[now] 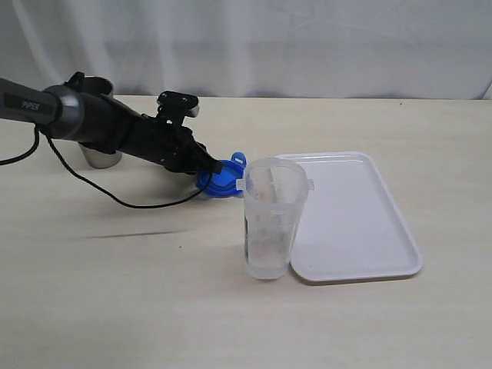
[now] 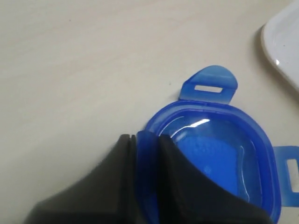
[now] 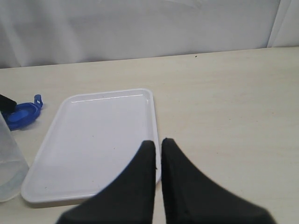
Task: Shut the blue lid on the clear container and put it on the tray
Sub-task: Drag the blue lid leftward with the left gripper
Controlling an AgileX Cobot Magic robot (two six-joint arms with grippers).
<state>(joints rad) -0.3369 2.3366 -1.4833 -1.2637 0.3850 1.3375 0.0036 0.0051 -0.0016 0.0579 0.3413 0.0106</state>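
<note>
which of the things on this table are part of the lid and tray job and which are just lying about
Part of the job:
- blue lid, rim pinched in the left gripper
- tray
- clear container, standing open by the tray's corner

Just lying about:
- steel cup, far left, untouched

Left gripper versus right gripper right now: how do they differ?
The left gripper grips the blue lid's rim between its jaws; the right gripper is shut on nothing. The left gripper is down at the lid, near the clear container; the right gripper touches nothing and faces the tray. Both have black fingers.
</note>
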